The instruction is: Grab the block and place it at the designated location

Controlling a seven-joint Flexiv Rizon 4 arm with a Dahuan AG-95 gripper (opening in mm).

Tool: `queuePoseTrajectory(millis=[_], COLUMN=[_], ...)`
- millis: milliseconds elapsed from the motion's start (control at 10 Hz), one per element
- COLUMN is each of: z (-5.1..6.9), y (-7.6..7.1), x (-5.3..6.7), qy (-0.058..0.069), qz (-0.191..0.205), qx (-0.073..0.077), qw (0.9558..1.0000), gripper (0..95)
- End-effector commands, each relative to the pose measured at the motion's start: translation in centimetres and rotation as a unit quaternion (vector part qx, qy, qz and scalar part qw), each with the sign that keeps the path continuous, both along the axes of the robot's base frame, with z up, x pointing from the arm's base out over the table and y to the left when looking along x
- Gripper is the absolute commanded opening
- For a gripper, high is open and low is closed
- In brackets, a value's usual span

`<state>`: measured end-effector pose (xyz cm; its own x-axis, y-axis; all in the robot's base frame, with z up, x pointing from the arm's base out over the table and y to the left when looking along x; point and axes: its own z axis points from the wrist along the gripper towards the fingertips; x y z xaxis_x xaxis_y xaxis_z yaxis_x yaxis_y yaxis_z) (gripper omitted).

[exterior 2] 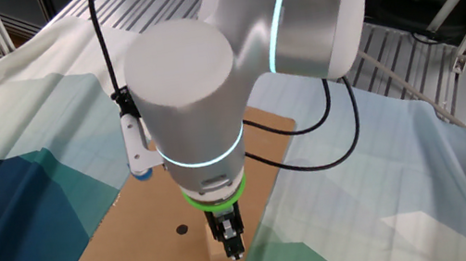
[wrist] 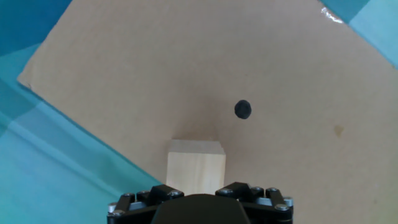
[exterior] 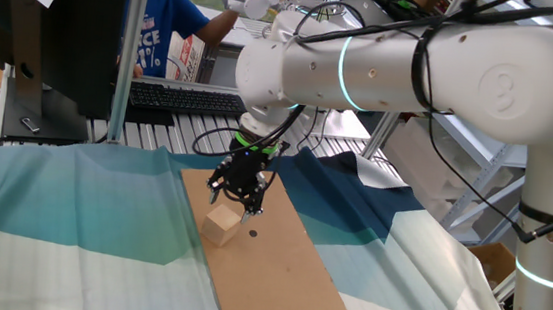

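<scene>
The block (exterior: 219, 226), a pale tan wooden cube, rests on the brown cardboard (exterior: 276, 275). In the hand view the block (wrist: 196, 163) lies just ahead of the jaws, which stand apart about a block's width. My gripper (exterior: 243, 201) hangs just above and behind the block, open and holding nothing. The designated location, a small black dot (exterior: 253, 234), lies on the cardboard just right of the block; the hand view shows the dot (wrist: 242, 109) up and right of the block. In the other fixed view the gripper (exterior 2: 230, 244) covers most of the block (exterior 2: 218, 254), with the dot (exterior 2: 182, 229) to its left.
Teal and white cloth (exterior: 70, 217) covers the table around the cardboard. A keyboard (exterior: 186, 98) and a monitor (exterior: 57, 25) stand at the back, with a person behind them. Metal frame rails (exterior 2: 426, 44) run along the table's edge.
</scene>
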<state>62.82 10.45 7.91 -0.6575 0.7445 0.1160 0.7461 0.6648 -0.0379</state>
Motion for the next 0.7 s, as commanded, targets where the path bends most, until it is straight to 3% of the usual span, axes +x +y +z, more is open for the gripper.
queuePoseTrajectory(millis=[100, 300, 500, 700], z=[-0.1, -0.3, -0.9, -1.5], y=[0.1, 0.3, 0.7, 0.6], x=[0.2, 0.4, 0.7, 1.1], qy=[0.005, 0.015, 0.017, 0.017], qz=[-0.004, 0.000, 0.000, -0.004], qx=[-0.002, -0.011, -0.025, -0.029], qw=[1.0000, 0.9998, 0.9995, 0.9994], gripper=[76.0, 76.0, 76.0, 76.0])
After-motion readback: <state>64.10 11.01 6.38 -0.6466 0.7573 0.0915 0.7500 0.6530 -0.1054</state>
